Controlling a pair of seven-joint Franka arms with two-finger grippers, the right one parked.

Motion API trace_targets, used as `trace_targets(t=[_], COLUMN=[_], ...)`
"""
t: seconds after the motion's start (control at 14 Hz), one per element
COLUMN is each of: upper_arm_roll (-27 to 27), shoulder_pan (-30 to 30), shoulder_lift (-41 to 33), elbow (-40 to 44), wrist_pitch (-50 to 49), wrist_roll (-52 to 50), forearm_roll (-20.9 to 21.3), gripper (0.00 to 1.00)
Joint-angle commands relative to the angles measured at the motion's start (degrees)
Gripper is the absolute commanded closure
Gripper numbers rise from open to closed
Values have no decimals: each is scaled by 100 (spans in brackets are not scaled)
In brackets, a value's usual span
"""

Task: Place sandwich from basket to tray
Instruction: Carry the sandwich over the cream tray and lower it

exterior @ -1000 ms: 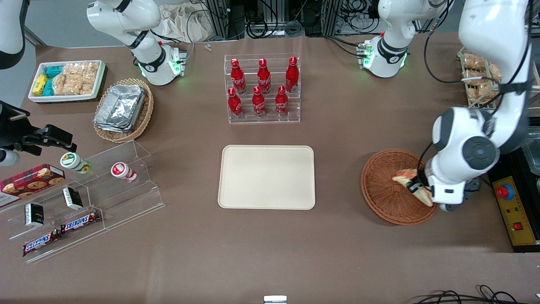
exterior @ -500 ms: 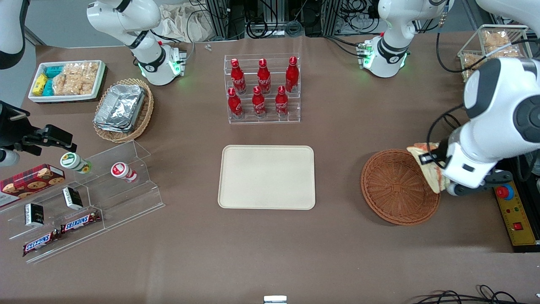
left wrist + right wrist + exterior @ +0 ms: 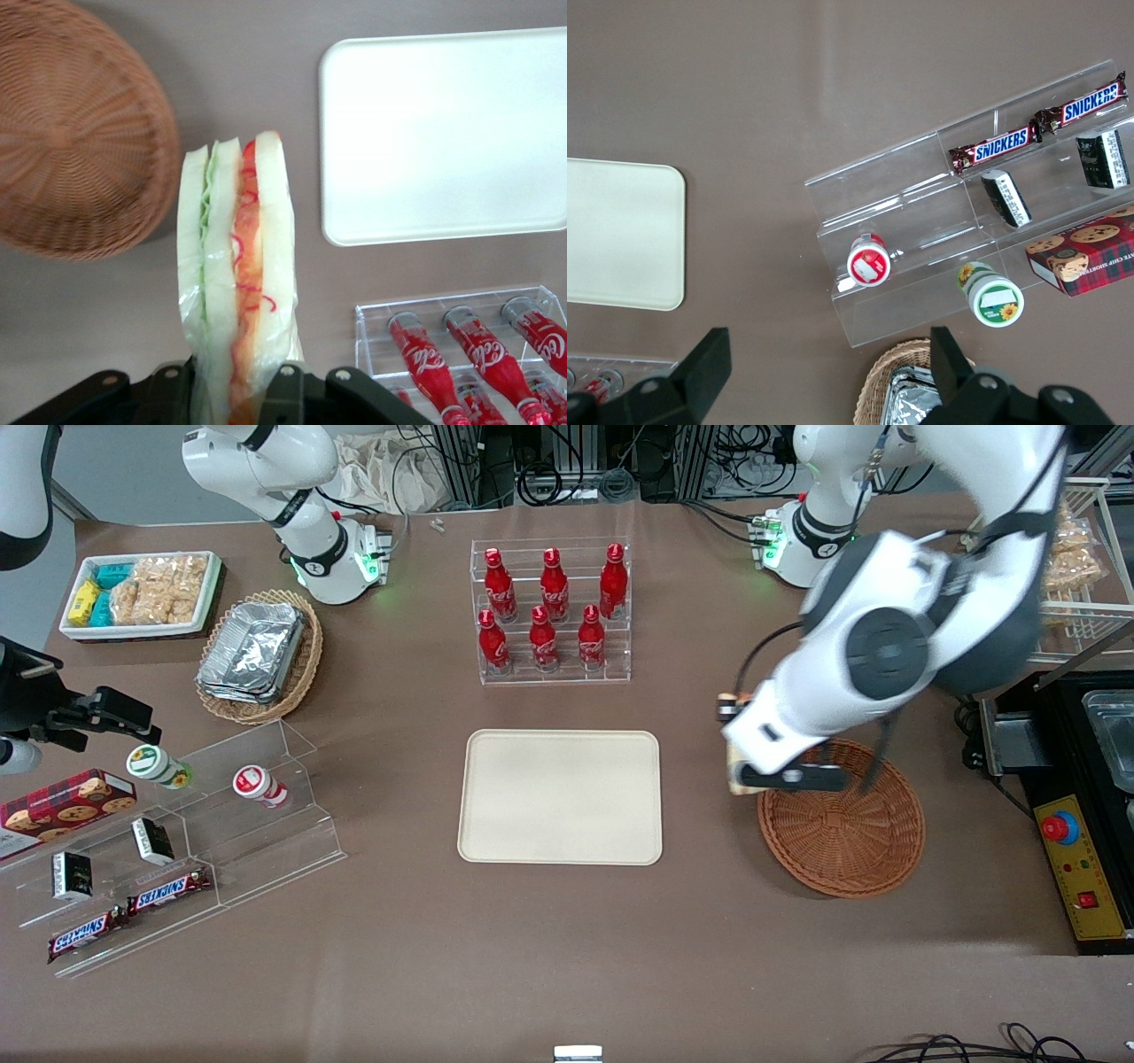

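one triangular sandwich (image 3: 235,283) of pale cream bread, with green and red-orange filling layers along its edge and a clear film wrap, clamped edge-on between the two black fingers of the left arm's gripper (image 3: 232,394), which is closed on its lower part. in the front view only a cream sliver of it (image 3: 733,776) shows under the white wrist. it hangs above the bare brown desk (image 3: 567,930), between basket and tray, touching neither.

one round shallow reddish-brown woven wicker basket (image 3: 842,841), with a radial weave and nothing in it, toward the working arm's end of the desk.

one large flat cream-beige rectangular tray (image 3: 560,797) with rounded corners and a low rim, smooth and matte, at the desk's middle; nothing lies on it.

six red glossy cola bottles (image 3: 554,584) stand in two rows of three in a clear stepped acrylic rack (image 3: 611,673), farther from the front camera than the tray.

change: half a second ago the sandwich hung over the basket's rim on the working arm's side; it has since crossed the basket toward the tray. basket, tray and bottles are unmoved.
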Motion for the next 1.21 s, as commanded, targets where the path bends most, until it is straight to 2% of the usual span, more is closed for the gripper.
trace_targets(t=[0.0, 0.14, 0.43, 0.71, 0.93, 1.0, 1.07, 1.14], upper_arm_roll=[8, 17, 34, 52, 52, 52, 52, 52], shoulder_pan=[-431, -685, -1038, -1214, -1205, -1197, -1205, -1197], shoulder_lift=[666, 1166, 1906, 2399, 2505, 2514, 2531, 2540], elbow=[112, 112, 112, 112, 60, 42, 33, 41], wrist_pitch=[443, 987, 1955, 2221, 2405, 2431, 2432, 2432], wrist_roll=[-38, -65, -653, -943, -1014, -1023, -1084, -1163], forearm_roll=[54, 80, 869, 1467, 1513, 1513, 1513, 1522], gripper=[100, 100, 100, 100, 100, 87, 38, 0])
